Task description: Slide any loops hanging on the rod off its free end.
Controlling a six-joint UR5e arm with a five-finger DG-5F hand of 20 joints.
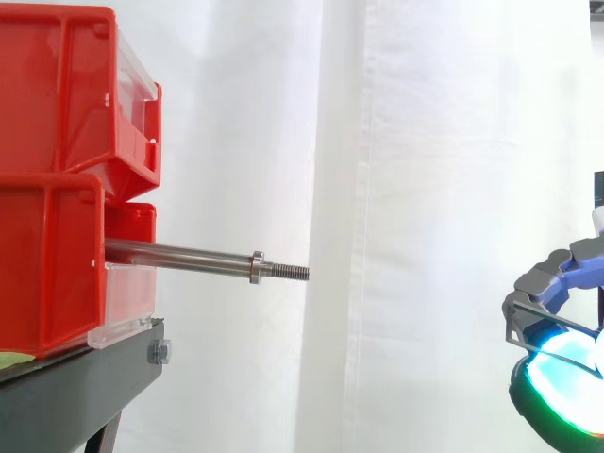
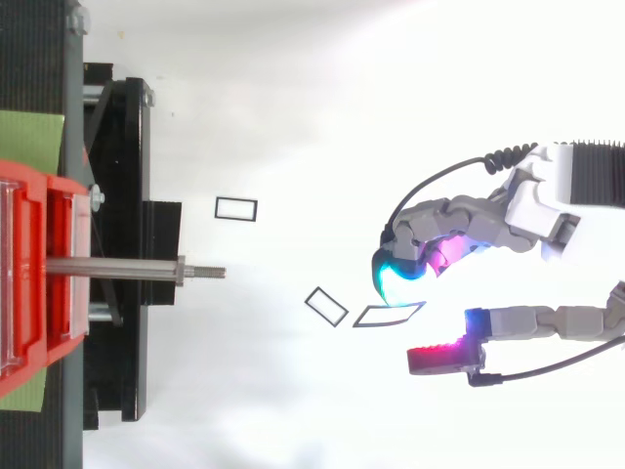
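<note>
Rod (image 1: 179, 253) bare, your robot hand (image 2: 518, 210) out at 3 o'clock hooks one loop (image 2: 389, 314) in curled fingers (image 2: 395, 278): uncurl them gently, well clear.

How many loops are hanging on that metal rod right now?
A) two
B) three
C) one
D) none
D: the rod is bare from the red bins to its threaded tip in both views, and a loop lies apart from it on the white ground.
</note>
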